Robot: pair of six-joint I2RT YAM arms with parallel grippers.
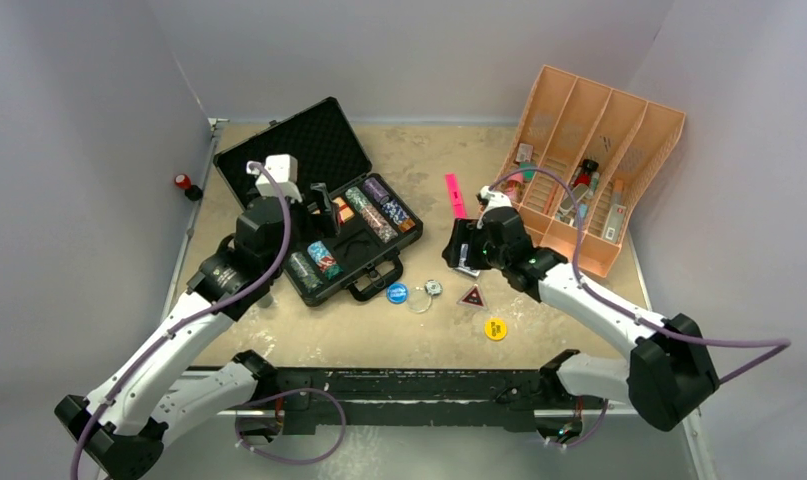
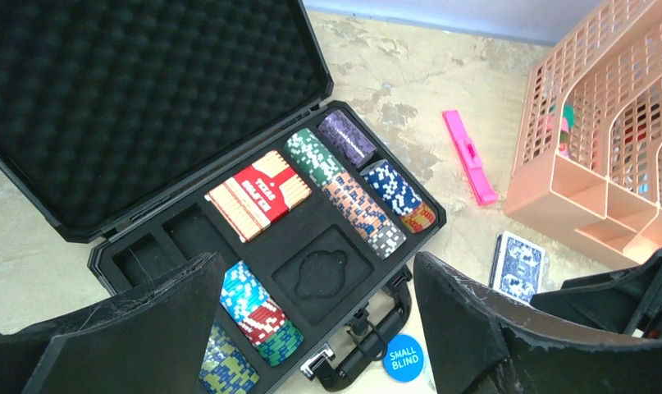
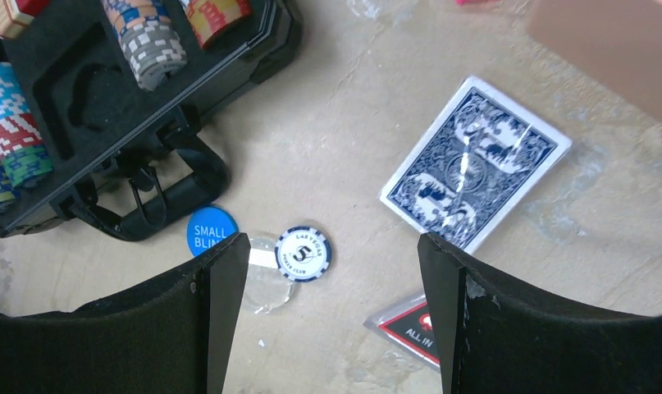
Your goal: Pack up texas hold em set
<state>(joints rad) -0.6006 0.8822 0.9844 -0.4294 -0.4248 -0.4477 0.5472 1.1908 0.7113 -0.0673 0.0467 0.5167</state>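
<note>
The black case point(image 1: 301, 150) lies open at the left, holding chip stacks point(image 2: 352, 193) and a red deck point(image 2: 260, 193). My left gripper point(image 2: 317, 267) is open and empty above the case's tray, over a bare shaped recess; it also shows in the top view point(image 1: 324, 208). A blue deck point(image 3: 475, 164) lies on the table right of the case. My right gripper point(image 3: 334, 246) is open and empty above the table, just short of the deck. A blue "small blind" disc point(image 3: 209, 230), a white-and-blue chip point(image 3: 303, 254), a clear disc point(image 3: 266, 287) and a triangular "all in" marker point(image 3: 409, 324) lie below it.
A yellow disc point(image 1: 495, 328) lies near the front edge. A pink marker point(image 1: 455, 195) lies between the case and the orange divided tray point(image 1: 619, 250) at the back right. The case handle point(image 3: 175, 193) sticks out toward the loose discs. A red button point(image 1: 183, 182) sits by the left wall.
</note>
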